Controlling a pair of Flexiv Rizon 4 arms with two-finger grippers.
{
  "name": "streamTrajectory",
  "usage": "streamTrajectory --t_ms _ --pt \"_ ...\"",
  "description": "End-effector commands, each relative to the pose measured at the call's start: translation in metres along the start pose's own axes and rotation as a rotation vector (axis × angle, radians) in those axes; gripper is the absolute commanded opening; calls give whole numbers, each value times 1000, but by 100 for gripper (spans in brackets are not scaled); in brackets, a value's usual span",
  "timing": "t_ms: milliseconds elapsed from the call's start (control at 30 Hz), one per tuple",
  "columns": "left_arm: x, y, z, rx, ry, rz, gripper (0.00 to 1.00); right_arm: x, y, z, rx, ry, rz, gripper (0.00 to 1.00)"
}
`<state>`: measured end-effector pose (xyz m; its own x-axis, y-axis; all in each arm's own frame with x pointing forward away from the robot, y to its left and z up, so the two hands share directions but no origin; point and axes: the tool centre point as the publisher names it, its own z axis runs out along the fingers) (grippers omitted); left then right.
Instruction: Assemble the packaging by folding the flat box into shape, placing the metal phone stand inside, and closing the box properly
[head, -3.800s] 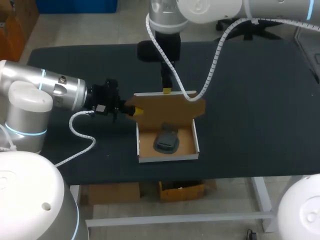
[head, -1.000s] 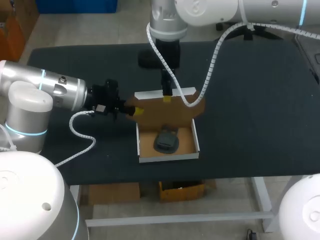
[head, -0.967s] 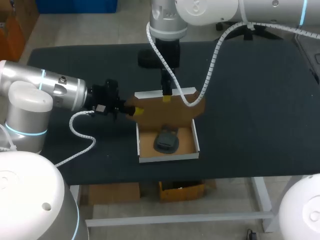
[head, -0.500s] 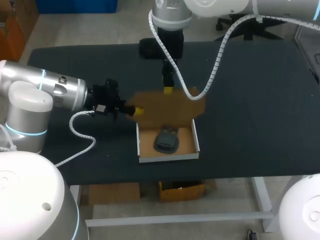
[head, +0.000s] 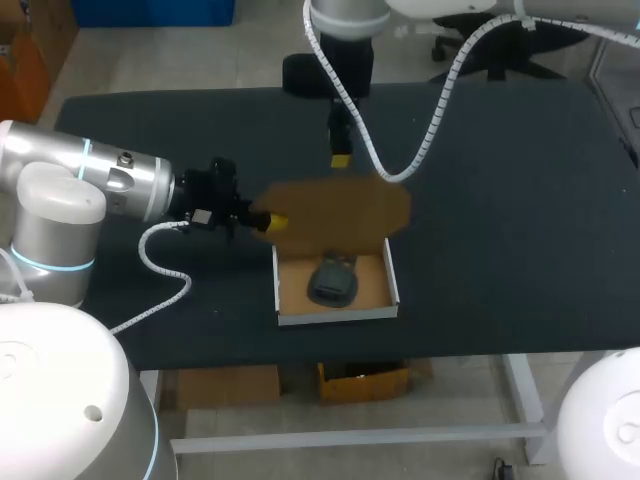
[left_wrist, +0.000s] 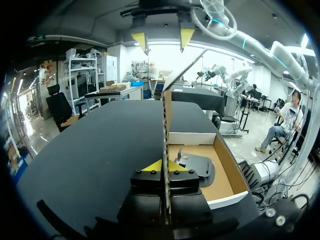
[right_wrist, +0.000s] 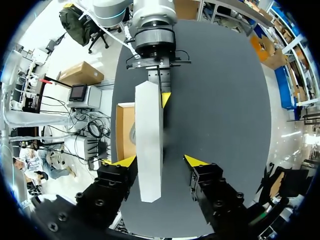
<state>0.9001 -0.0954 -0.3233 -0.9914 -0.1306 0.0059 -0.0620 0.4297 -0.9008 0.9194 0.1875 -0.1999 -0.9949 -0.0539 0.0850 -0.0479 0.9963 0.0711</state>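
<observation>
The cardboard box (head: 335, 316) sits near the table's front edge, with the dark metal phone stand (head: 333, 280) lying in its tray. Its brown lid (head: 340, 205) stands raised behind the tray. My left gripper (head: 272, 222) is shut on the lid's left edge. In the left wrist view the lid (left_wrist: 165, 115) runs edge-on between the left gripper (left_wrist: 164, 166) tips. My right gripper (head: 341, 160) hangs open above the lid's far edge, apart from it. In the right wrist view the lid's white outer face (right_wrist: 148, 135) lies below the right gripper (right_wrist: 160, 161).
The right arm's white coiled cable (head: 425, 125) droops over the lid's right end. The left arm's cable (head: 165, 265) loops onto the black table (head: 500, 220) left of the box. Bare tabletop extends right of and behind the box.
My right gripper has lifted off the lid's top edge and drawn back toward the far side, opening slightly. The lid's white edge no longer shows. The left arm has stayed put.
</observation>
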Motion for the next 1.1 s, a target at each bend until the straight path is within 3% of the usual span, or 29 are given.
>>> streamTrajectory --t_ms 33,267,600,667,700,967,1100 --pt "0 1 0 3 0 1 0 -12 3 -2 7 13 -1 58" --pt "0 1 0 3 0 1 0 -21 5 0 15 7 -2 64" --pt "0 1 0 3 0 1 0 -32 6 9 28 -24 -17 63" --pt "0 1 0 3 0 1 0 -34 5 12 27 -28 -19 49" --pt "0 1 0 3 0 1 0 -35 5 12 25 -30 -21 47" --pt "0 1 0 3 0 1 0 -38 7 16 36 -41 -31 50" --pt "0 1 0 3 0 1 0 -36 9 21 46 -42 -36 46"
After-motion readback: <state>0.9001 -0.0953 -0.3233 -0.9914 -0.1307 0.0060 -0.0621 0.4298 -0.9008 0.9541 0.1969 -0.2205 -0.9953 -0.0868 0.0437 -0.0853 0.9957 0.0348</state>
